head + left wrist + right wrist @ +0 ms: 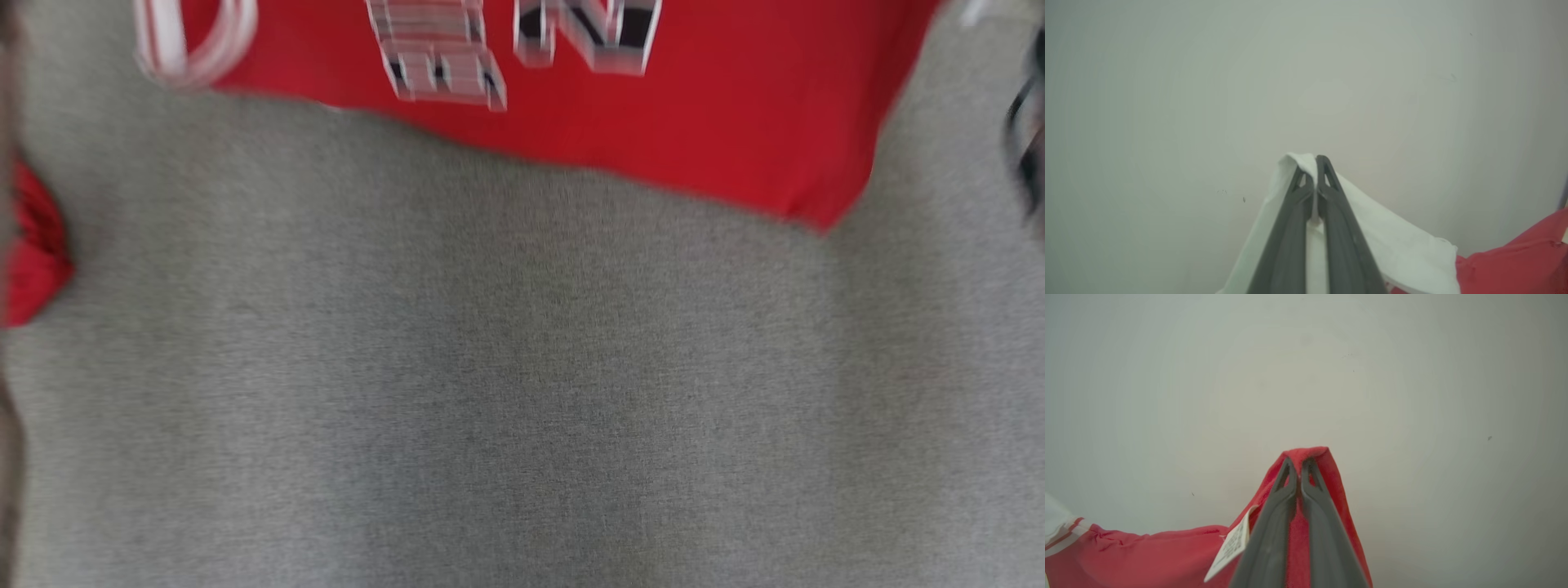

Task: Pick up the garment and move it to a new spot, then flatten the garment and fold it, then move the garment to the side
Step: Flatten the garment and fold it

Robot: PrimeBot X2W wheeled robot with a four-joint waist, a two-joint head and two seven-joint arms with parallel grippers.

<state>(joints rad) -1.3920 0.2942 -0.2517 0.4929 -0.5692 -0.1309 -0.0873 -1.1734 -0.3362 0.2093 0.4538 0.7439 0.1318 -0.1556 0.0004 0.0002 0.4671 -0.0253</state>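
The garment (pixel 669 106) is a red shirt with white-striped trim and grey-white letters, blurred, hanging across the top of the head view above the grey cloth surface (pixel 522 392). In the left wrist view my left gripper (pixel 1312 163) is shut on a white part of the garment (pixel 1396 241), with red fabric at the lower right. My right gripper (pixel 1299 462) in the right wrist view is shut on a red fold of the garment (pixel 1306 454), and a white care label (pixel 1231 545) hangs beside its fingers. Both wrist views face a pale blank wall.
A small red bunch of cloth (pixel 33 253) shows at the left edge of the head view. A dark blurred object (pixel 1029 139) sits at the right edge. The grey surface spreads wide below the garment.
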